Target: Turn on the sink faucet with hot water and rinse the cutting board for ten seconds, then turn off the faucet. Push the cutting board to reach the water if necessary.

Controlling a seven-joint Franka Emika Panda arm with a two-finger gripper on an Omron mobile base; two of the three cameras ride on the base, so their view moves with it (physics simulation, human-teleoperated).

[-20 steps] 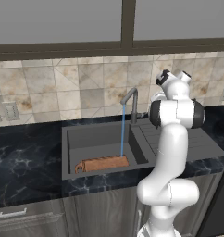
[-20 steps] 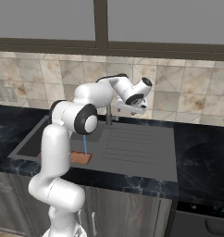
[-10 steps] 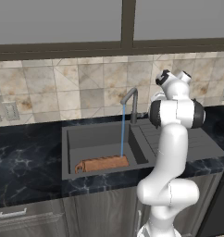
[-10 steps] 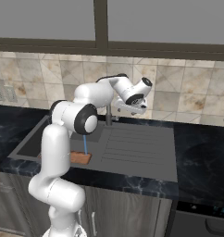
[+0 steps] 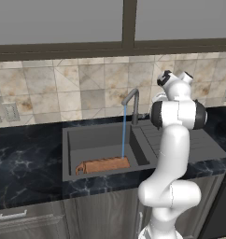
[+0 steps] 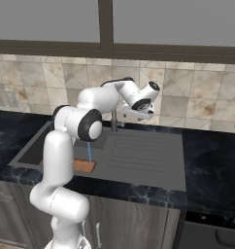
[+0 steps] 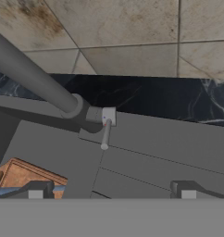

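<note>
A kitchen: sink [image 5: 94, 135] in black marble counter [image 5: 26, 158]; tiled backsplash [image 5: 63, 91]; cabinets [image 5: 63, 219] below.

No text, labels, brands or numbers can be read anywhere here.

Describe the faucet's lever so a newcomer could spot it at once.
Find the dark grey sink set in the black counter. The sink faucet rises behind it. At its base a short, pale grey lever juts out sideways, far thinner than the spout.

Water [image 6: 89, 152] hitting cutting board [image 6: 84, 166]; gripper [image 6: 137, 115] beside faucet [image 6: 113, 119].
</note>
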